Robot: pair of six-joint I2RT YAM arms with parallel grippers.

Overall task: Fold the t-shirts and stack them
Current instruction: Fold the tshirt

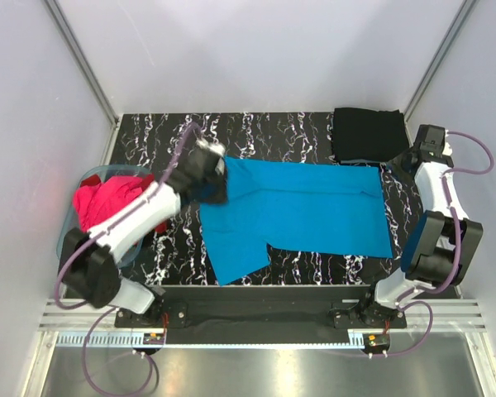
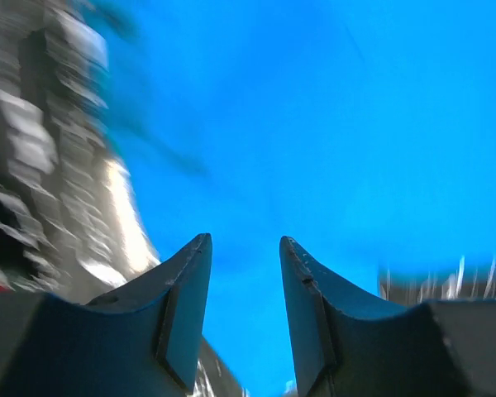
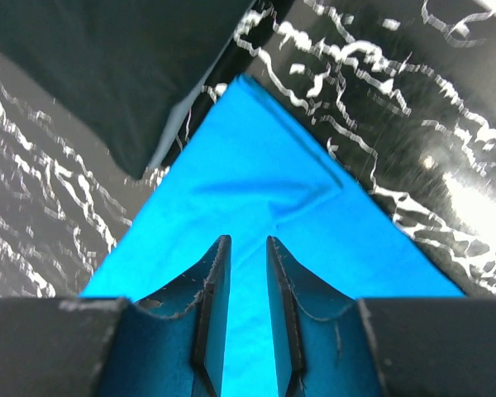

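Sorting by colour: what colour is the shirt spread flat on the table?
The spread cloth t-shirt is turquoise-blue; top external view best.

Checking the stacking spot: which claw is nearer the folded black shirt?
Right. The right claw is over a corner of the turquoise shirt, just beside the black shirt; the left claw is over the turquoise shirt's opposite end.

Looked white and black, with purple cables.
Wore smooth white shells on the left arm [image 1: 132,219] and the right arm [image 1: 442,194], with chunky black joints in between. Stood on black bases [image 1: 140,302]. Trailed a thin purple cable [image 1: 66,273] in loops along each one. Ended in the left gripper [image 2: 244,240] and the right gripper [image 3: 246,240], each with two dark pointed fingers [image 3: 211,298], flat inside, thick at the back, a bit scuffed along the edges.
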